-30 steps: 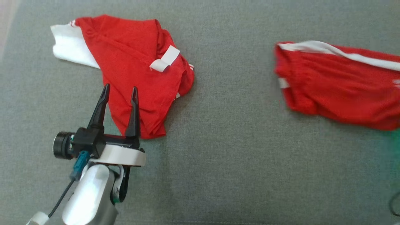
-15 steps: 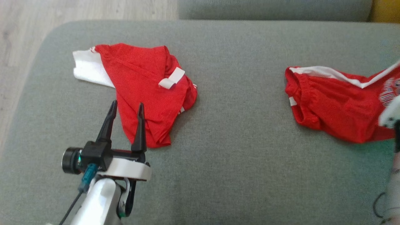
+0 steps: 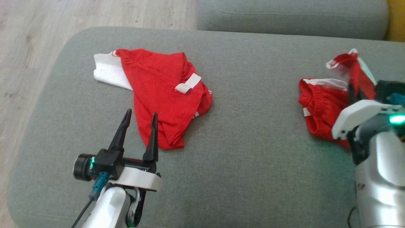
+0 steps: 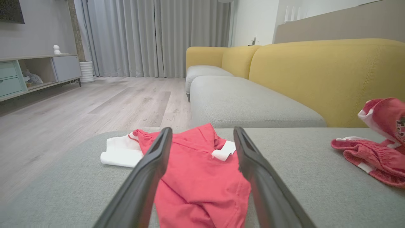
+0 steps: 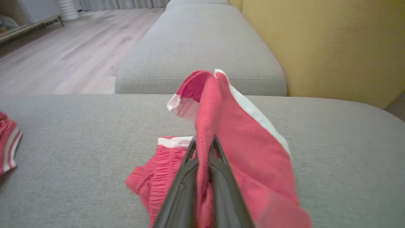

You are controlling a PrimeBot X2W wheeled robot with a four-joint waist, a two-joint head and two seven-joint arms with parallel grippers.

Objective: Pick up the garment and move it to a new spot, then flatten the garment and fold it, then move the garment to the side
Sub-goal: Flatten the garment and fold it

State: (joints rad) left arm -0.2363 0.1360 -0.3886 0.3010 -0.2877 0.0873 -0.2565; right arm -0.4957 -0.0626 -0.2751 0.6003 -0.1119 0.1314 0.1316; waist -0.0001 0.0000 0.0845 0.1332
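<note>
The garment, red shorts with white trim (image 3: 318, 104), lies at the right of the grey cushion (image 3: 253, 158). My right gripper (image 3: 355, 91) is shut on a fold of it. That fold rises above the fingers (image 5: 218, 110) while the waistband end rests on the cushion (image 5: 158, 177). My left gripper (image 3: 141, 113) stands open just in front of a second red and white garment (image 3: 158, 85). In the left wrist view that garment (image 4: 196, 171) shows between the spread fingers (image 4: 202, 130), which hold nothing.
The cushion's rounded left edge drops to a wooden floor (image 3: 28, 47). Another grey seat (image 3: 291, 15) lies beyond the far edge. A yellow sofa back (image 4: 316, 72) stands at the right. Bare cushion separates the two garments.
The head camera has tilted, shifting the whole picture. My right arm has come into view and raised a fold of the shorts off the cushion. The left gripper stays open by the shirt.
</note>
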